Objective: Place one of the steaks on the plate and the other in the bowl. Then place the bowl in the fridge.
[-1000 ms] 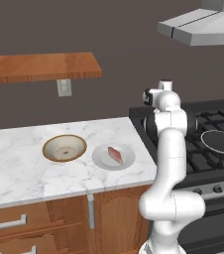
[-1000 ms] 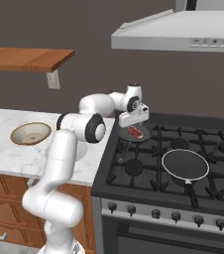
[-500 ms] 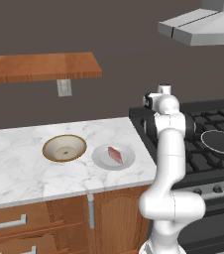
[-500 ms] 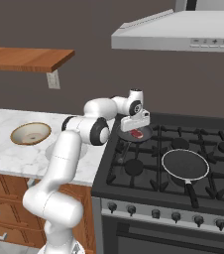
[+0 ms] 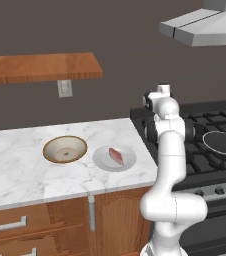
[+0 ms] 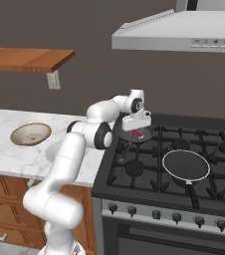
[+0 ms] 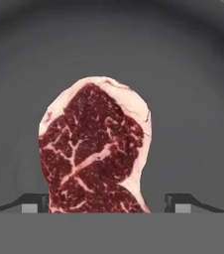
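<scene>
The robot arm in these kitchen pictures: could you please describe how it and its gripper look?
The arm is built of glossy white rounded segments with dark joint rings between them, rising from a bulbous white base. A round dark cap shows on its wrist in the right base view. The gripper has a boxy white body, and its two fingers end in small dark tips with pale grey pads. No cables are visible.

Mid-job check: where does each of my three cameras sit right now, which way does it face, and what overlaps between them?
Left base view: behind the arm on its left, looking forward and down at the counter with bowl and plate holding the pale steak; the arm rises at lower right.
Right base view: behind on its right, facing the stove; the arm reaches from lower left, gripper over the dark red steak.
Hand view: on the hand, looking down at that steak between the fingertips.
Both base views share the bowl and stove.
</scene>
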